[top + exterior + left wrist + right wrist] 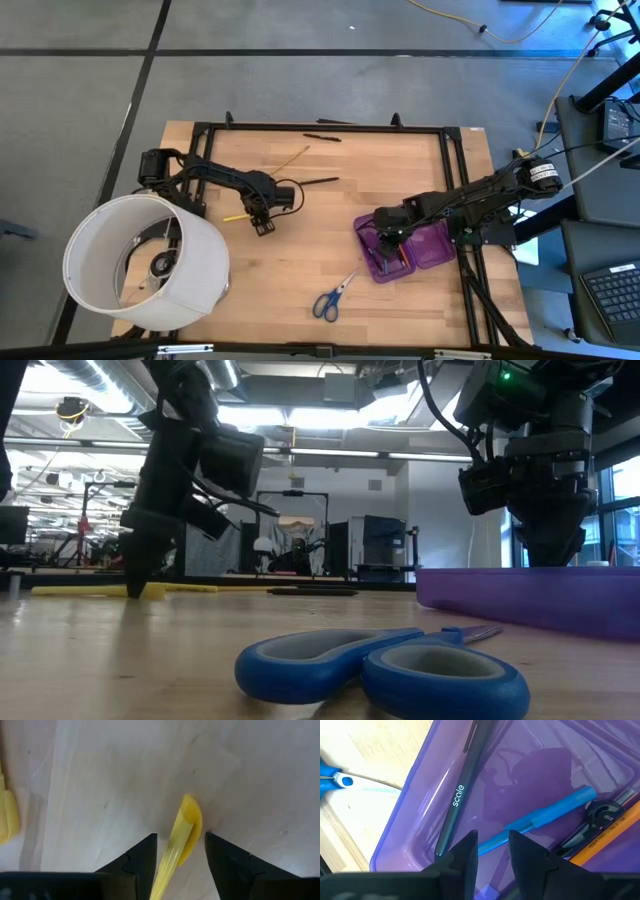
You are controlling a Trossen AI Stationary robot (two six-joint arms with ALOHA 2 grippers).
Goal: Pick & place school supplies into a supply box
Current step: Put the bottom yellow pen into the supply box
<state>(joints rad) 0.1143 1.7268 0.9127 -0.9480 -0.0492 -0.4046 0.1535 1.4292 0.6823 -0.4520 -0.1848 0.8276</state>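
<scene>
My left gripper (262, 222) points down at the table's left middle, open. Its fingers stand on either side of a yellow marker (184, 831) that lies flat on the wood (237, 216). My right gripper (390, 245) reaches down into the open purple supply box (400, 250), open by a narrow gap (492, 847). The thin end of a blue pen (547, 812) lies below that gap. The box also holds a black pen (457, 795), an orange pencil (610, 827) and a black clip-like piece. Blue-handled scissors (335, 295) lie flat near the front edge. My left gripper comes at the yellow marker from above, with its fingers across the marker near the rounded cap end (192, 817). The marker lies on the table. The right finger does not touch it; I cannot tell whether the left finger touches it.
A large white lampshade-like cylinder (145, 260) fills the near left corner, close to my left arm. A yellow pencil (290, 160) and a black pen (318, 182) lie beyond my left gripper, and another black pen (322, 136) lies at the far edge. Bare wood (300, 250) separates the grippers.
</scene>
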